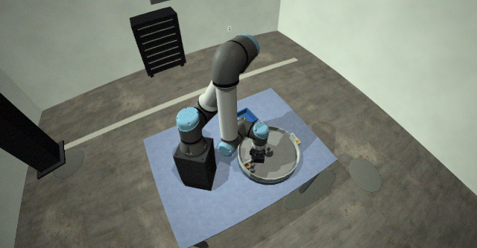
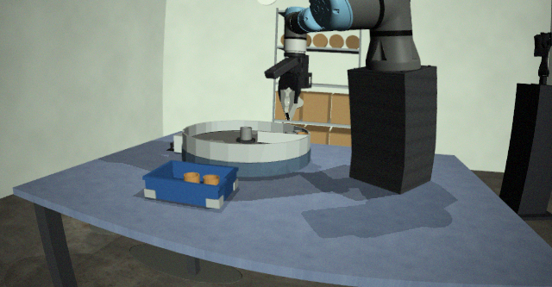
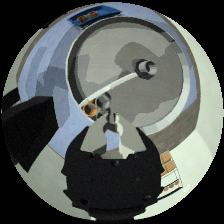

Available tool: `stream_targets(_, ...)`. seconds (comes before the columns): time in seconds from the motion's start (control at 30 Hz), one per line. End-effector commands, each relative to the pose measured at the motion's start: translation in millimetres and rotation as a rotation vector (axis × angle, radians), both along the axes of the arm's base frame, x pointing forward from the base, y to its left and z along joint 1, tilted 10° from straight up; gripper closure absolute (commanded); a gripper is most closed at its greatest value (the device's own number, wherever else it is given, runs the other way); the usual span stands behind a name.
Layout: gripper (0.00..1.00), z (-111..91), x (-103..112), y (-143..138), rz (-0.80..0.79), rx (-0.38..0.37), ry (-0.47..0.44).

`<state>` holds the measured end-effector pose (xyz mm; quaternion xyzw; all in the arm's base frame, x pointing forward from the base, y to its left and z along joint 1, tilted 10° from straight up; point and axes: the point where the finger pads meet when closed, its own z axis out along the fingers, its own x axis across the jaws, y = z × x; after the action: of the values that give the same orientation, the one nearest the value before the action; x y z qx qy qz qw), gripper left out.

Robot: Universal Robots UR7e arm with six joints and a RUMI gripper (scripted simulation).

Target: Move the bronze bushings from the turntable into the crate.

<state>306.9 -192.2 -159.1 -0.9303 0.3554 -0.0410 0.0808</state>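
A bronze bushing (image 1: 247, 165) (image 3: 90, 109) stands on the turntable (image 1: 283, 149) (image 2: 246, 152) (image 3: 115, 45), close to its rim. A steel bushing (image 3: 103, 101) is right beside it; whether more steel ones stand near the fingertips is hard to tell. Two bronze bushings lie in the blue crate (image 1: 251, 113) (image 2: 181, 191): one bronze bushing (image 2: 191, 177) is left of the other bronze bushing (image 2: 211, 179) in the exterior view. My gripper (image 2: 288, 116) (image 3: 112, 117) is shut with nothing between its fingertips. It hangs above the turntable's rim area near the bushings.
A grey hub (image 1: 269, 151) (image 2: 246, 134) (image 3: 147, 68) stands up at the turntable's middle. A pale bar (image 3: 112, 87) runs from near the hub to the rim beside the bushings. The raised rim circles the turntable. The arm's black pedestal (image 1: 195, 166) (image 2: 379, 127) stands beside it.
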Motion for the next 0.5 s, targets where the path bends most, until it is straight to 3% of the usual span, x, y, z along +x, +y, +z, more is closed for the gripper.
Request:
stream_targets(0.0, 0.95, 0.3, 1.7, -1.5, -0.131, 0.014, 0.02)
stream_targets(0.47, 0.95, 0.3, 4.0, -4.8, -0.396, 0.05, 0.052)
